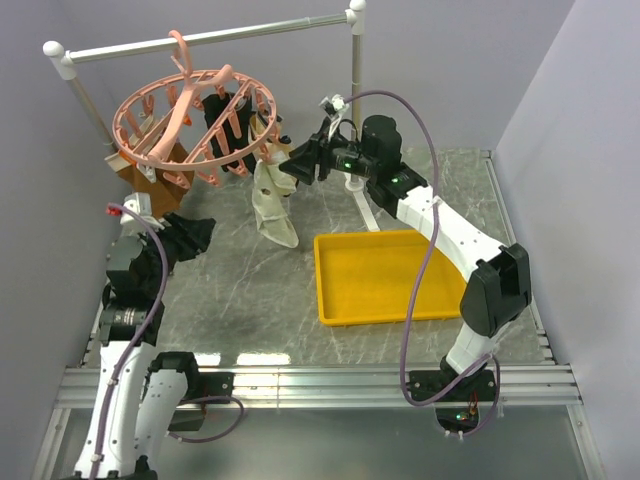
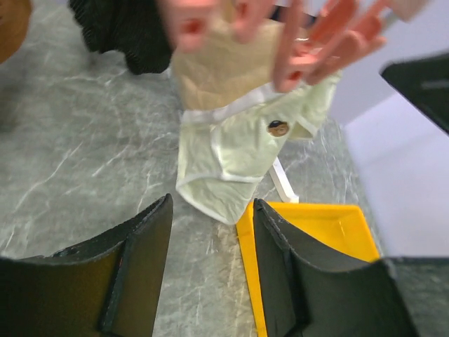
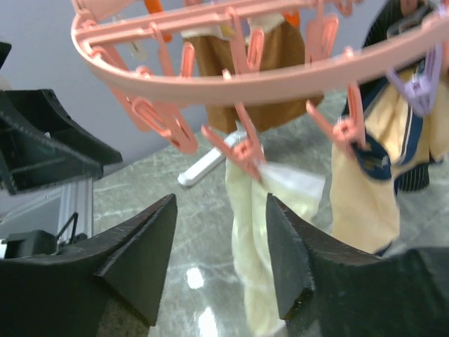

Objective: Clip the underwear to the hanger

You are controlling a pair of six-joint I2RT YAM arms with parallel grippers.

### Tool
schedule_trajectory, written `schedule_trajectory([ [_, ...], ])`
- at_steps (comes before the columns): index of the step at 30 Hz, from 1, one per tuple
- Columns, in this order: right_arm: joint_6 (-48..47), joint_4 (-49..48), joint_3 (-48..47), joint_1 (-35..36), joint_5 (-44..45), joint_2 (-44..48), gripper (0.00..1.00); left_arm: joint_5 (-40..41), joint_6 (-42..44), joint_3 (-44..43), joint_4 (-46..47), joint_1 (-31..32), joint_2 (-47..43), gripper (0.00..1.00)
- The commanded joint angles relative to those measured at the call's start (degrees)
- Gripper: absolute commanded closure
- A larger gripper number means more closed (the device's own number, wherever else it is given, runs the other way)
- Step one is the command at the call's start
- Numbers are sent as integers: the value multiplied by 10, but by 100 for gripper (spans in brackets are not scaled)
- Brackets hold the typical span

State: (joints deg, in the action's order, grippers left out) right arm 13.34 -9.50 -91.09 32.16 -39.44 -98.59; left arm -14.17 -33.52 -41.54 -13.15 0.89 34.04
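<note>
The salmon-pink round hanger (image 1: 190, 120) hangs from the white rail. The pale cream underwear (image 1: 272, 205) hangs from one of its clips on the right side, its lower end down near the table. In the right wrist view a pink clip (image 3: 242, 151) grips the underwear's (image 3: 252, 232) top edge under the ring (image 3: 245, 84). My right gripper (image 1: 300, 163) is open and empty, just right of that clip (image 3: 221, 203). My left gripper (image 1: 195, 235) is open and empty, low and left of the underwear (image 2: 231, 154), which shows beyond its fingers (image 2: 210, 207).
A yellow tray (image 1: 385, 275) lies right of the underwear. The hanger also holds a tan-beige garment (image 3: 365, 196), a brown one (image 1: 150, 175) and a black one (image 1: 230, 130). The rail's white foot (image 1: 368, 215) stands behind the tray.
</note>
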Motion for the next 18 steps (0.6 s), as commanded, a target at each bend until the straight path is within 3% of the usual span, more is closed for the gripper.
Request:
schedule_trajectory([
  [1,-5,-10,15,-8,-1,45,40,-31,-52,25,21,-36,-23,46],
  [7,-44,83,19,-5,12,76,49,-70,-50,112,100,-38,-32,47],
  [13,-28,41,166,39,156,163,57,-103,-130,168,224,-38,29,45],
  [18,-15,24,195,88,183,166,57,-110,-163,192,311,-37,78,44],
])
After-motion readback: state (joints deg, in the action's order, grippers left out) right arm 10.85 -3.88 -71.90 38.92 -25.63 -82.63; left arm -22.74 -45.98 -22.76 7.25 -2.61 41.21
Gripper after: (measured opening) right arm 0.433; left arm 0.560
